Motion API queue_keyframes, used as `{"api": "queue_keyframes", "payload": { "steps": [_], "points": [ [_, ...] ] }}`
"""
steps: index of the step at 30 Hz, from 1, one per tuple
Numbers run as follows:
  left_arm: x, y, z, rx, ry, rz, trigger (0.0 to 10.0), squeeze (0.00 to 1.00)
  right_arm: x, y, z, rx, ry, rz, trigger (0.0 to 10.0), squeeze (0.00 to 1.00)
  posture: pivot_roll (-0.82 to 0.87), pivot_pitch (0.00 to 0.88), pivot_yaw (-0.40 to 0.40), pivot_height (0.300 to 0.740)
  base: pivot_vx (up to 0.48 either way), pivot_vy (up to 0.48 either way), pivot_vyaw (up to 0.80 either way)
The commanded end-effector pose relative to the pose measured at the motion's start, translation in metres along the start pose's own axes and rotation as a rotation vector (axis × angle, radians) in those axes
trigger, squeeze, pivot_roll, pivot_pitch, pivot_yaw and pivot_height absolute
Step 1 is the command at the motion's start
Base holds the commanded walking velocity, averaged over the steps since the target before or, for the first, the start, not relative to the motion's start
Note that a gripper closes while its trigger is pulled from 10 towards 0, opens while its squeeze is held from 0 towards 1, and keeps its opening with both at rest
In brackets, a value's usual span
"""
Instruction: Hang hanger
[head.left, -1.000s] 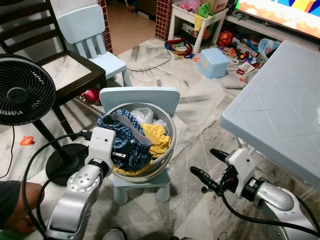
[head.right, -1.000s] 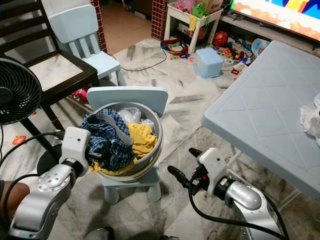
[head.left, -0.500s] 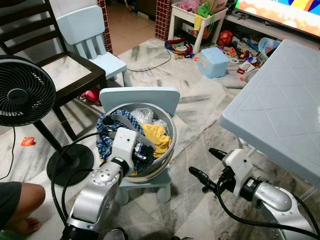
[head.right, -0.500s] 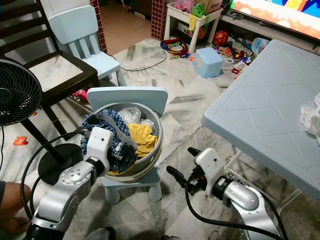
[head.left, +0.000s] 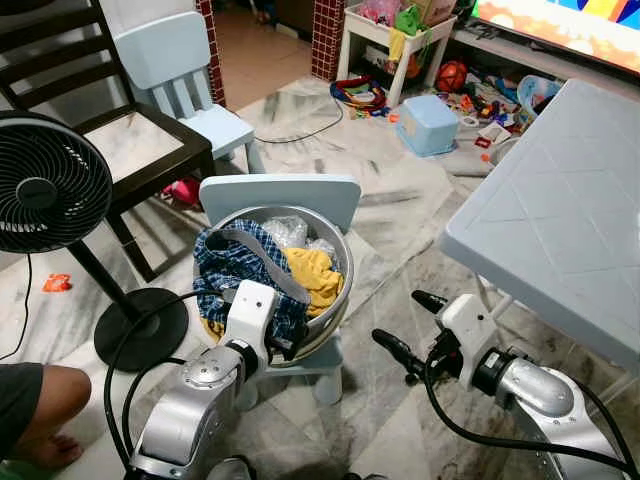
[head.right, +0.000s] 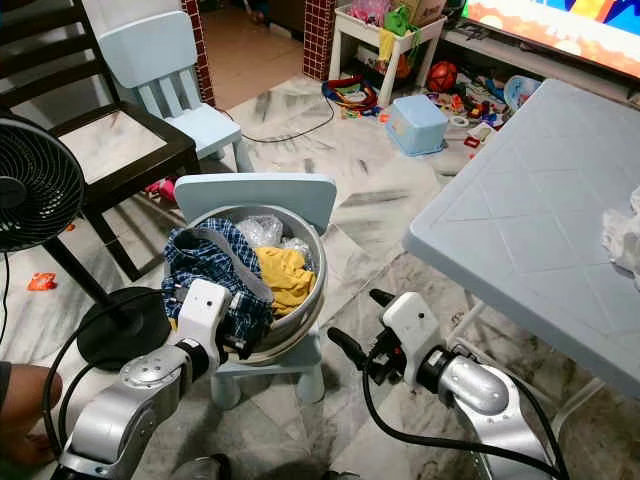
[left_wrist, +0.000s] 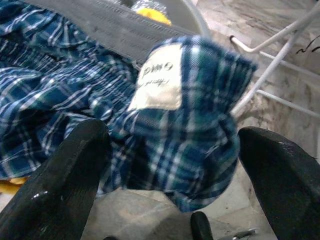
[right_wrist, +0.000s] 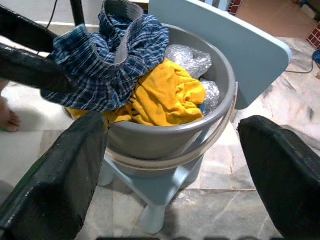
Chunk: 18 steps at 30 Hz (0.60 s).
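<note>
A grey bucket (head.left: 342, 252) stands on a small pale-blue chair (head.left: 280, 190). It is heaped with blue plaid shorts (head.left: 240, 262), a yellow garment (head.left: 316, 276) and clear plastic. I see no hanger. My left gripper (head.left: 283, 338) is at the bucket's near rim, open, and a fold of the plaid shorts (left_wrist: 190, 130) with a white label hangs between its spread fingers (left_wrist: 65, 175). To the right of the chair my right gripper (head.left: 398, 317) hovers low, open and holding nothing, and it faces the bucket (right_wrist: 165, 140).
A pale-blue table (head.left: 560, 200) stands close on the right, above my right arm. A black floor fan (head.left: 50, 195), a dark chair (head.left: 130, 140) and a second pale-blue chair (head.left: 180, 60) stand to the left. A person's leg (head.left: 35, 400) is at the lower left. Toys litter the far floor.
My left arm swung from the bucket's left side round to its near rim, fingers now among the plaid cloth. My right gripper crept slightly toward the chair.
</note>
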<state>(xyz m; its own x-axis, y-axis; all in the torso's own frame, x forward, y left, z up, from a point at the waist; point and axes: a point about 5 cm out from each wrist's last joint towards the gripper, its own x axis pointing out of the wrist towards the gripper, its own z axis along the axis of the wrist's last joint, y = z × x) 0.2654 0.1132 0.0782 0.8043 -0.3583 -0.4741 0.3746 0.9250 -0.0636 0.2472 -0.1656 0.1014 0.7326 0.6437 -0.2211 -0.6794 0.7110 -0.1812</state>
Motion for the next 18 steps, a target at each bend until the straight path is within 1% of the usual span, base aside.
{"api": "queue_keyframes", "payload": {
  "steps": [1,7,12,15,16,18],
  "points": [
    [0.004,0.001,0.004,0.002,-0.006,-0.012,10.0,0.0,0.0,0.005,-0.002,-0.006,0.005,0.016,10.0,0.0,0.08,0.124,-0.044,0.74,0.0,0.0,0.0],
    [0.016,0.002,0.011,0.009,-0.014,-0.016,10.0,0.0,-0.001,0.006,-0.002,-0.01,0.006,0.018,10.0,0.0,0.07,0.129,-0.042,0.74,0.0,0.0,0.0],
    [0.02,0.003,0.017,0.008,-0.03,-0.011,10.0,0.0,-0.002,0.008,-0.003,-0.009,0.009,0.016,10.0,0.0,0.06,0.136,-0.041,0.74,0.0,0.0,0.0],
    [0.023,0.001,0.016,-0.007,-0.025,-0.02,10.0,0.0,-0.003,0.008,-0.003,-0.008,0.012,0.015,10.0,0.0,0.06,0.138,-0.042,0.74,0.0,0.0,0.0],
    [0.024,-0.001,0.014,-0.034,-0.018,-0.037,3.5,0.0,-0.003,0.008,-0.003,-0.008,0.012,0.015,10.0,0.0,0.06,0.141,-0.041,0.74,0.0,0.0,0.0],
    [0.025,-0.003,0.013,-0.047,-0.016,-0.043,3.5,0.0,-0.003,0.008,-0.003,-0.008,0.011,0.016,10.0,0.0,0.06,0.141,-0.041,0.74,0.0,0.0,0.0]
  ]
}}
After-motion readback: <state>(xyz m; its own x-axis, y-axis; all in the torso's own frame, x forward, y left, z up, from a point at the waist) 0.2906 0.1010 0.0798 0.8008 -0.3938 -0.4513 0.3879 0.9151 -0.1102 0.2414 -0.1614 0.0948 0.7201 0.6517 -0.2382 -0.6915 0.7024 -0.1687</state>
